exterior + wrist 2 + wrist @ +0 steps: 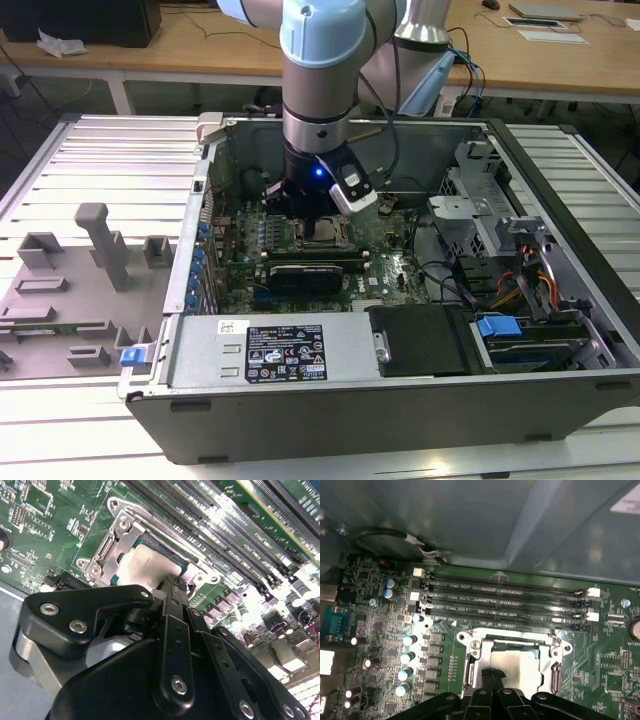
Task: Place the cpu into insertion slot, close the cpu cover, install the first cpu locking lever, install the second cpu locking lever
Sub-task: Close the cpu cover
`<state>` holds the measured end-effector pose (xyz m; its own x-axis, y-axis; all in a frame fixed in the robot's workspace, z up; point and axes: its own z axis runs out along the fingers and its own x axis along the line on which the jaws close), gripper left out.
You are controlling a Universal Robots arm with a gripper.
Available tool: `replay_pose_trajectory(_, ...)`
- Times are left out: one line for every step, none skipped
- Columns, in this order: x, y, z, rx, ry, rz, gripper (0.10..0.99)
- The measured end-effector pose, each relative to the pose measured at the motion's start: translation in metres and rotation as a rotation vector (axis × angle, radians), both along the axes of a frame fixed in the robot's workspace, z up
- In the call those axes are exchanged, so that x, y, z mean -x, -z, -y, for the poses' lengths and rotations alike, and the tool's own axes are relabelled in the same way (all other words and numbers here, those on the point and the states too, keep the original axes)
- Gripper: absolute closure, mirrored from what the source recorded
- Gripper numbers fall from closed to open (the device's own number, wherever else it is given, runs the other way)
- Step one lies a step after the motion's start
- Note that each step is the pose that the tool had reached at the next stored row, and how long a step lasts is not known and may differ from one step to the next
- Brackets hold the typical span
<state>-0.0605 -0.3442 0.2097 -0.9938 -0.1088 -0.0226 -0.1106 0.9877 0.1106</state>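
Arm reaches straight down into the open computer case. The gripper sits low over the socket area of the green motherboard. Gripper is closed and empty: in both wrist views the 2 black fingertips are pressed side by side with nothing between them. The tips are over the cpu, at the edge of it nearest the gripper body. Contact with the chip is likely but unclear from these angles.

The cpu lies flat in the insertion slot, directly under the gripper tips, dull silver top facing up. In the exterior view it shows as a small pale square just below the gripper.

The cpu cover lies flat around the chip. The chip top shows through its window, and the frame sides run just beside the fingertips.

Beyond the fingertips, away from the gripper body, 4 long black memory slots run parallel, near the socket but apart from it. A row of silver-topped capacitors stands off to one side of the gripper.

In the exterior view a blue light glows on the wrist above the gripper. A silver labelled box sits inside the case between gripper and camera. A grey fixture tray lies outside the case on the exterior view's left, well apart from the gripper, on the slatted table.
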Motion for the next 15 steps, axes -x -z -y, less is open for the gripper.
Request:
replay_pose_trajectory(-0.0001, 0.0, 0.0016, 0.0, 0.0, 0.0, 0.98)
replay_pose_trajectory(-0.0005, 0.0001, 0.0031, 0.0, 0.0, 0.0, 0.98)
replay_pose_trajectory(-0.0017, 0.0003, 0.0034, 0.0, -0.002, 0.0, 0.98)
replay_pose_trajectory(-0.0022, 0.0006, 0.0037, 0.0, -0.002, 0.0001, 0.98)
replay_pose_trajectory(-0.0026, 0.0009, 0.004, 0.0, -0.002, 0.0001, 0.98)
replay_pose_trajectory(-0.003, 0.0012, 0.005, 0.0, -0.002, 0.0, 0.98)
replay_pose_trajectory(-0.0032, 0.0014, 0.0057, 0.0, -0.002, 0.0, 0.98)
replay_pose_trajectory(-0.0033, 0.0017, 0.006, 0.0, -0.002, 0.0001, 0.98)
replay_pose_trajectory(-0.0033, 0.0019, 0.0062, 0.0, -0.002, 0.0001, 0.98)
replay_pose_trajectory(-0.0034, 0.0022, 0.0064, 0.0, -0.002, 0.0002, 0.98)
replay_pose_trajectory(-0.0034, 0.0025, 0.0065, -0.002, -0.002, 0.0, 0.98)
replay_pose_trajectory(-0.0035, 0.0029, 0.0065, -0.008, -0.002, 0.0, 0.98)
replay_pose_trajectory(-0.0035, 0.0032, 0.0065, -0.013, -0.002, 0.0, 0.98)
replay_pose_trajectory(-0.0036, 0.0034, 0.0065, -0.018, -0.002, 0.0001, 0.98)
replay_pose_trajectory(-0.0036, 0.0036, 0.0065, -0.022, -0.002, 0.0001, 0.98)
